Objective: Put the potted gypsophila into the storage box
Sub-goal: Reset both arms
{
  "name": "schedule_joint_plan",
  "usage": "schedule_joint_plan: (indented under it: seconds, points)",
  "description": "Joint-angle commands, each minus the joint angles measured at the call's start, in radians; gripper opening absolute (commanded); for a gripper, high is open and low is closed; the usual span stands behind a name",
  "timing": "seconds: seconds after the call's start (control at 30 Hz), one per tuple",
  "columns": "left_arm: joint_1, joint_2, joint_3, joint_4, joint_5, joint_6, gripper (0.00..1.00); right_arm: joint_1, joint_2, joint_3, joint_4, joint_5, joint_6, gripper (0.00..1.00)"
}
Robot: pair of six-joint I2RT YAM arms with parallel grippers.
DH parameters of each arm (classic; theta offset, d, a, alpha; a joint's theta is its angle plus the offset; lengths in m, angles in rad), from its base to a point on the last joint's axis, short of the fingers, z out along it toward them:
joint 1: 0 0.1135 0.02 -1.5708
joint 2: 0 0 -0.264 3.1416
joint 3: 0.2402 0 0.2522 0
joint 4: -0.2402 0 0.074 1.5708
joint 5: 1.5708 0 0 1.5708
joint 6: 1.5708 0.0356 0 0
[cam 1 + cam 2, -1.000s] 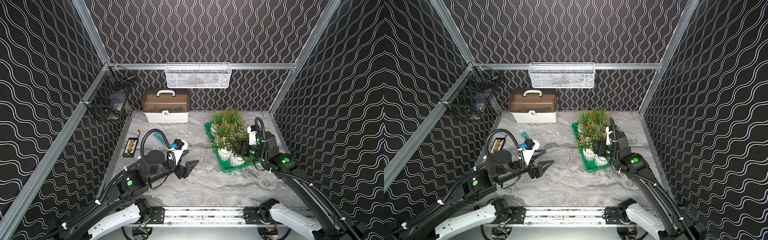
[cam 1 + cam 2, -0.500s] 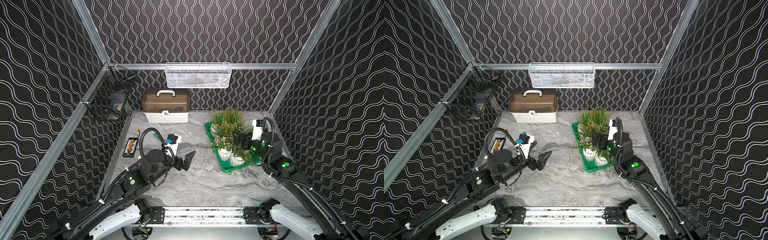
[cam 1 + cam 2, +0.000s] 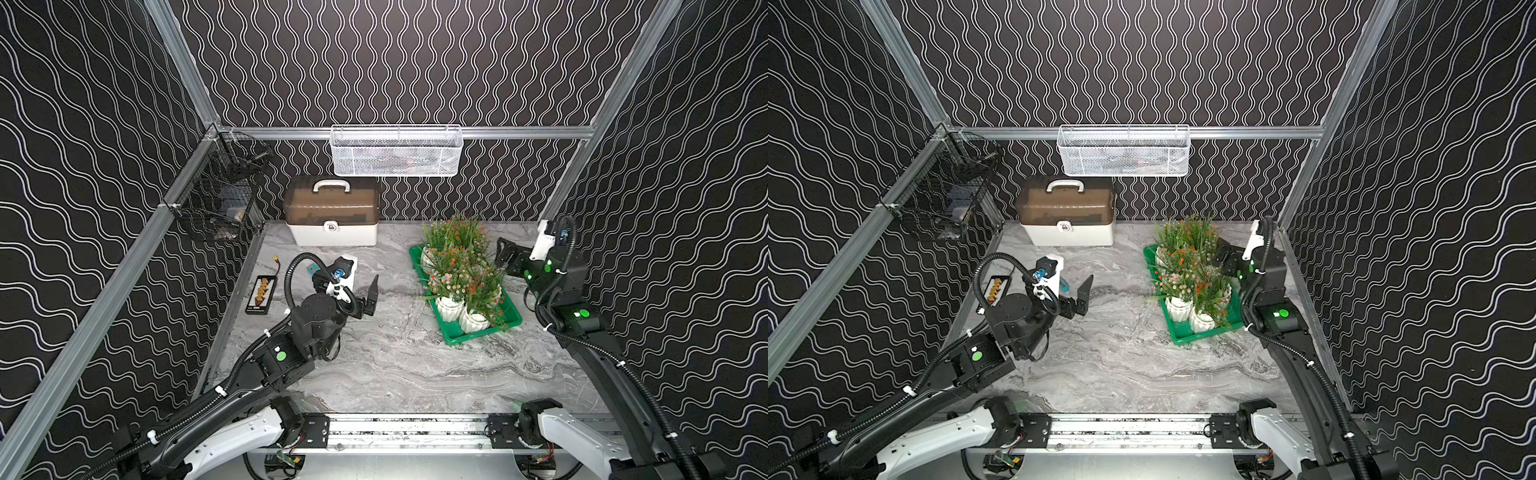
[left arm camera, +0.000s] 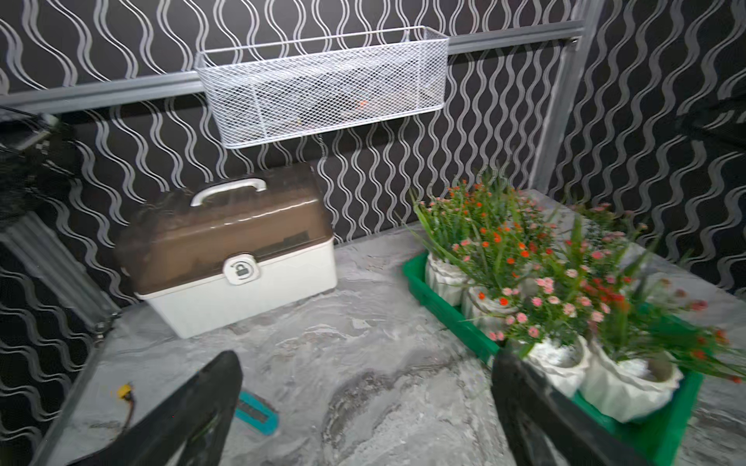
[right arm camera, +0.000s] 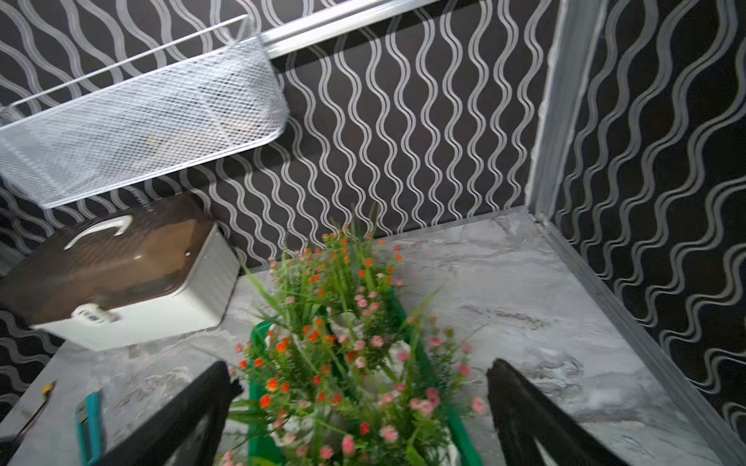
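Note:
Several potted gypsophila (image 3: 461, 270) (image 3: 1187, 270), white ribbed pots with green stems and pink or orange-red flowers, stand packed in the storage box (image 3: 478, 334) (image 3: 1204, 334), a green tray at the right of the marble table. In the wrist views the pots (image 4: 524, 282) (image 5: 335, 343) fill the tray (image 4: 444, 306) (image 5: 424, 363). My left gripper (image 3: 368, 297) (image 3: 1075, 297) (image 4: 365, 363) hovers open and empty over bare table left of the tray. My right gripper (image 3: 507, 255) (image 3: 1223, 253) (image 5: 359, 369) is open and empty, raised beside the tray's far right side, above the flowers.
A white case with a brown lid (image 3: 332, 216) stands at the back. A white mesh basket (image 3: 395, 151) hangs on the back wall and a black wire basket (image 3: 216, 199) on the left wall. A small black holder (image 3: 261, 291) and a teal item (image 4: 256, 411) lie at the left.
My left gripper opened wide and moved toward the table's back. My right gripper lifted off the near pots and swung toward the back right, jaws spreading fully.

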Motion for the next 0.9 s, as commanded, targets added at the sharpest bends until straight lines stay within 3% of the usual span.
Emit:
schedule_joint_plan:
  seconds: [0.0, 0.1, 0.2, 0.3, 0.47, 0.63, 0.87]
  points:
    - [0.010, 0.012, -0.001, 0.108, -0.126, 0.125, 0.99, -0.107, 0.003, -0.030, 0.061, -0.128, 0.033, 1.00]
    - [0.039, 0.046, 0.007, 0.119, -0.193, 0.189, 0.99, -0.211, -0.001, -0.067, 0.079, -0.154, 0.035, 1.00]
    - [0.142, 0.071, 0.023, 0.054, -0.232, 0.130, 0.99, -0.315, -0.012, -0.114, 0.092, -0.143, 0.056, 1.00]
    - [0.280, 0.074, -0.019, 0.066, -0.140, 0.047, 0.99, -0.446, -0.009, -0.171, 0.105, -0.190, 0.116, 1.00]
    - [0.502, 0.165, -0.048, 0.048, -0.040, -0.091, 0.99, -0.665, 0.061, -0.252, 0.155, -0.388, 0.257, 1.00]
    - [0.680, 0.220, -0.158, 0.151, 0.162, -0.237, 0.99, -0.701, 0.097, -0.333, 0.259, -0.375, 0.259, 1.00]
    - [0.738, 0.308, -0.283, 0.315, 0.180, -0.178, 0.99, -0.701, 0.132, -0.419, 0.367, -0.335, 0.273, 1.00]
